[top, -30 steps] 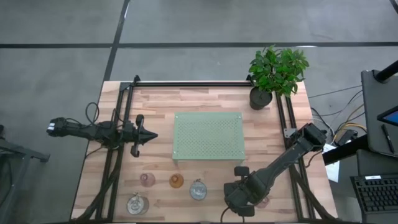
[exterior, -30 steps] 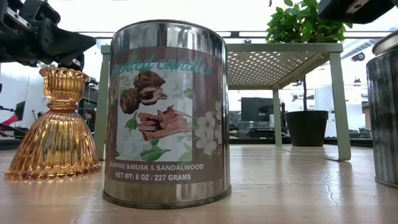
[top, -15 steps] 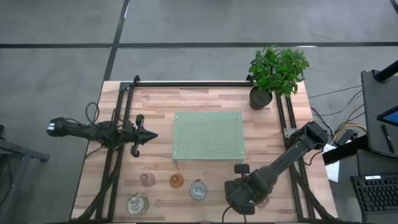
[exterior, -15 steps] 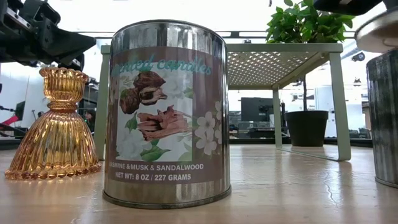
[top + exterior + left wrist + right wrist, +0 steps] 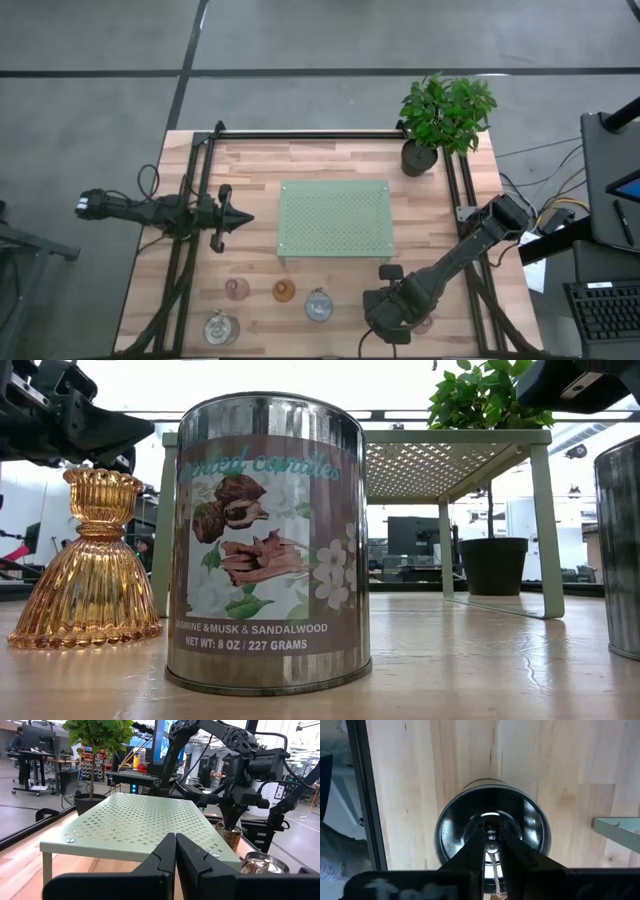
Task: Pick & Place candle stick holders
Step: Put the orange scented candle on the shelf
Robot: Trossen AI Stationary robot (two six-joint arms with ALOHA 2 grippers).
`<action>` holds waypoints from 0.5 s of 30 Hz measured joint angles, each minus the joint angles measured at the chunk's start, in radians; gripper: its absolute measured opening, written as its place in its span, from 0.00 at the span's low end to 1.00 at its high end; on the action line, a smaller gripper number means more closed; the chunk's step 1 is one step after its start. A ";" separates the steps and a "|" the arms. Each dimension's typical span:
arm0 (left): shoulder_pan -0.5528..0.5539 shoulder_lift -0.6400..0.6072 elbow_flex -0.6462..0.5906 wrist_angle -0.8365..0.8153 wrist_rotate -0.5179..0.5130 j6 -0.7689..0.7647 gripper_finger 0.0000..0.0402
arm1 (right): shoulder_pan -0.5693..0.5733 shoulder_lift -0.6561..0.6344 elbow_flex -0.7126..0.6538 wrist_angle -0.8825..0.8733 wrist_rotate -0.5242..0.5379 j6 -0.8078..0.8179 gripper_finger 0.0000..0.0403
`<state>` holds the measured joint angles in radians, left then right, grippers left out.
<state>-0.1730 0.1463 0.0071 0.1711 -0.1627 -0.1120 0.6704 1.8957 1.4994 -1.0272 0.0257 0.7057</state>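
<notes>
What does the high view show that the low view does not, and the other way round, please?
Only the high view shows where the grippers stand: the left gripper waits left of the green tray, and the right gripper is over the table's near right. It also shows a pale pink holder. Only the low view shows the printed label on a candle tin and the tray's legs. Both show the amber holder, the tray and the potted plant.

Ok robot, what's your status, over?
Left gripper parked at table's left, jaws shut. Right gripper on silvery holder, jaws pinching its centre. Green tray holds none yet. Path looks clear.
</notes>
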 joint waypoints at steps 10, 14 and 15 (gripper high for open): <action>0.000 0.000 0.000 -0.002 0.000 0.000 0.03 | 0.001 -0.009 -0.095 0.156 -0.038 0.005 0.09; 0.000 0.000 0.000 -0.002 0.000 0.000 0.03 | 0.002 -0.009 -0.086 0.150 -0.004 0.005 0.14; 0.000 0.000 0.000 -0.002 0.000 0.000 0.03 | 0.003 -0.007 -0.083 0.148 -0.002 0.002 0.16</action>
<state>-0.1730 0.1463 0.0071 0.1696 -0.1627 -0.1120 0.6731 1.8885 1.4166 -0.8791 0.0235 0.7075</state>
